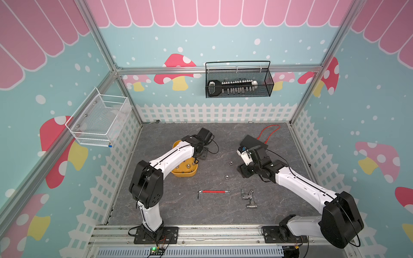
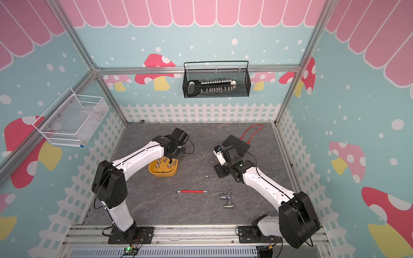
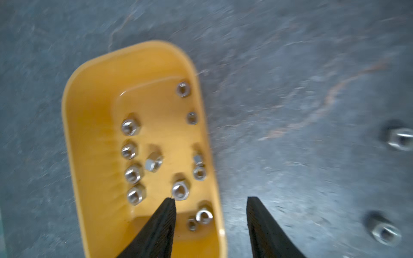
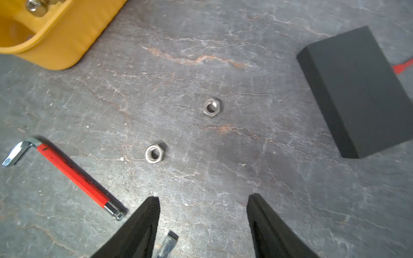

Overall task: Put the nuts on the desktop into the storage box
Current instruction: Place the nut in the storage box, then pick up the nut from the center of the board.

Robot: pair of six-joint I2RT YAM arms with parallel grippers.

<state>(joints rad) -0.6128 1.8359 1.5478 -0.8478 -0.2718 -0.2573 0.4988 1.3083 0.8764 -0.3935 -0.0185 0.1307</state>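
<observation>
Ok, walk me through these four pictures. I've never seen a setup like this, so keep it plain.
These are two robot arms at one table: the left arm and the right arm. Two pictures look down on the whole scene from above. The other two come from cameras on the wrists, looking out past each arm's black pincers.

On the grey desktop sits a yellow storage box with many nuts inside. A loose nut and a second loose nut lie on the desktop. Near them are a red hex key, a black flat box and a silver pipe fitting.

The left gripper and the right gripper are both open and hold nothing.
</observation>
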